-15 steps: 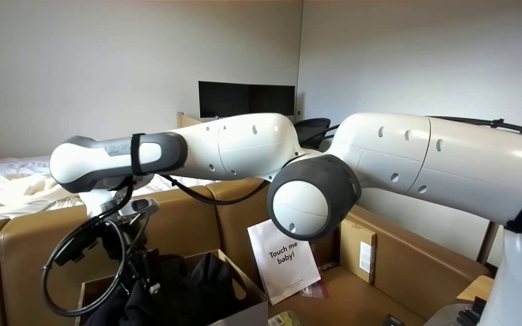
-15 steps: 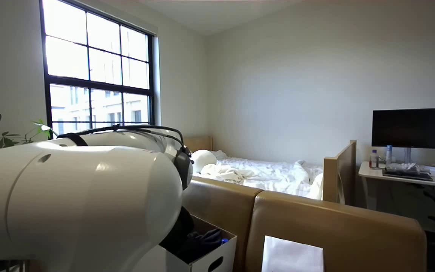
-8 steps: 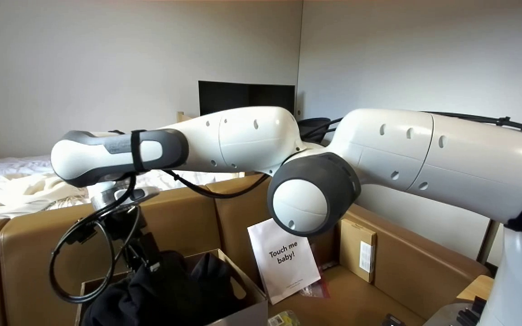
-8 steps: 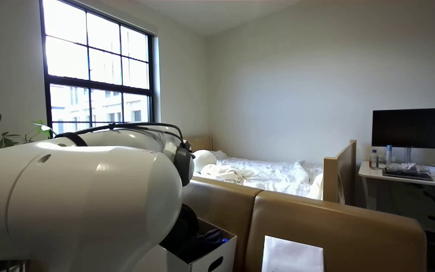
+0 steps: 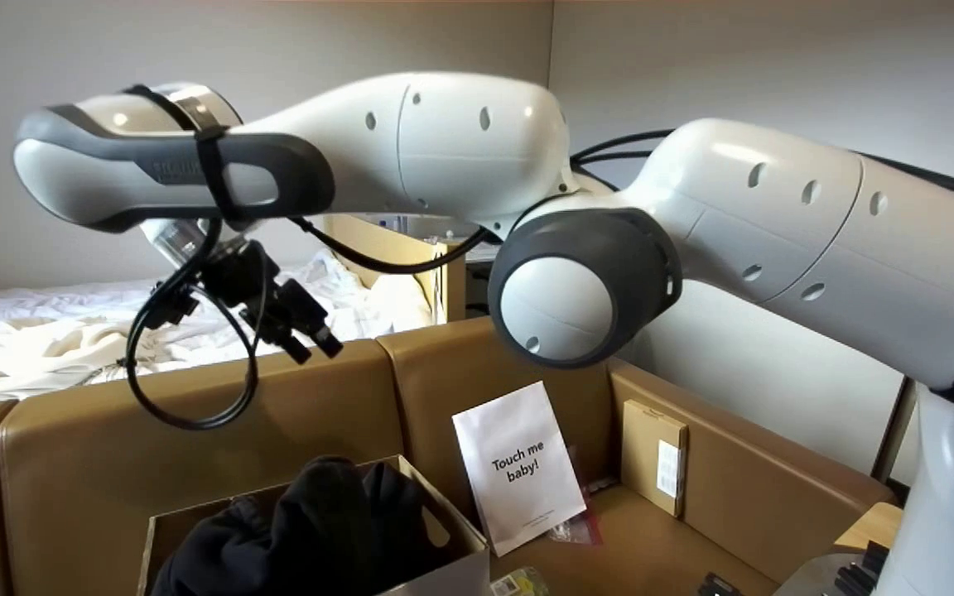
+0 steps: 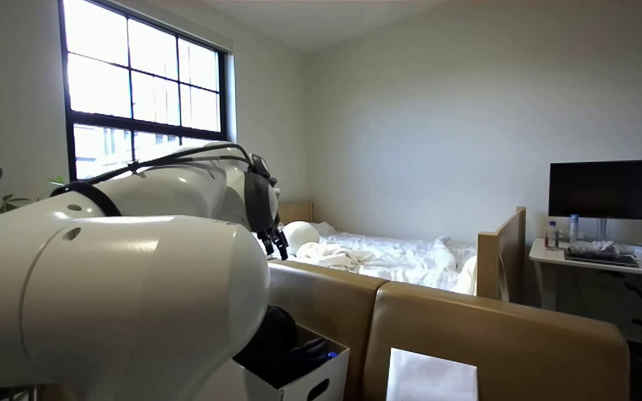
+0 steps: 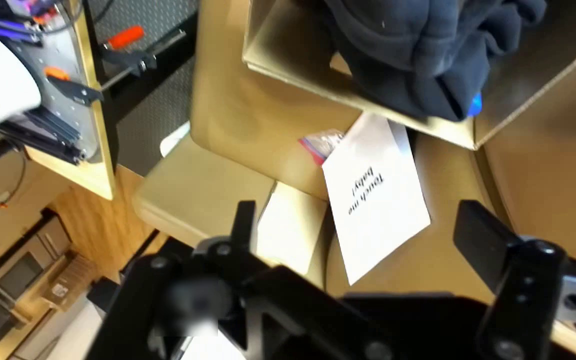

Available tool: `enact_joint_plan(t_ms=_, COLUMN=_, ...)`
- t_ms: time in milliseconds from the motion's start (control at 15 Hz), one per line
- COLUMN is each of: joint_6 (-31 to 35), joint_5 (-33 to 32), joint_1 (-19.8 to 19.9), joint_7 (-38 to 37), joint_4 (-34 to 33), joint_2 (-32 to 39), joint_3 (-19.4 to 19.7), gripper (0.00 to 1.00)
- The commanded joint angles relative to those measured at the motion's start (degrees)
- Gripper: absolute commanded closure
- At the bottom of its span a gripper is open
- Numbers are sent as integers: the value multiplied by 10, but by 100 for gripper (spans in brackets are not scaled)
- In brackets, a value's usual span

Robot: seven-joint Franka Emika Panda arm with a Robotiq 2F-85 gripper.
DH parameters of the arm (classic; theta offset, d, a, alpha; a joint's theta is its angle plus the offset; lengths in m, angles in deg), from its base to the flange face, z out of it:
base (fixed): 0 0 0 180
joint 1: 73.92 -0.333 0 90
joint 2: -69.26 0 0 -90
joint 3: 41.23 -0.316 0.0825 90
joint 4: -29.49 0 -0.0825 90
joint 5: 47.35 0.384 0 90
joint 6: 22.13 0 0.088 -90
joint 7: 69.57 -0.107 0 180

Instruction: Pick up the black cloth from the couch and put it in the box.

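The claw (image 7: pixel 360 227), spread wide with nothing between its fingers (image 7: pixel 485 245) and a cable loop (image 5: pixel 195 425) dangling beside it, hangs well above the black cloth (image 7: pixel 428 55) heaped inside a white cardboard box (image 5: pixel 460 574), top fold rising past the rim. The drop looks complete; a clean finish calls for backing away high, so the loop catches neither fold nor edge.

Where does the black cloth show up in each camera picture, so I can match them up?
In an exterior view: black cloth at the bottom, left of middle, in the box.
In an exterior view: black cloth low, just left of middle, partly behind the arm.
In the wrist view: black cloth at the top, right of middle, cut by the edge.
Shared landmark: the box, seen in all three.
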Motion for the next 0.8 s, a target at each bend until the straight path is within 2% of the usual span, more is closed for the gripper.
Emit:
enact_joint_plan(t_ms=0, joint_6=9, joint_5=-68, joint_1=-31, joint_7=88, joint_4=-1, joint_2=-64, joint_3=38, gripper=0)
enact_joint_plan(t_ms=333, joint_6=85, joint_5=-134, joint_1=-48, joint_7=187, joint_4=-3, joint_2=-150, joint_3=77, gripper=0)
enact_joint_plan(t_ms=733, joint_6=242, joint_5=-97, joint_1=8, joint_7=168, joint_4=-3, joint_2=-222, joint_3=57, gripper=0)
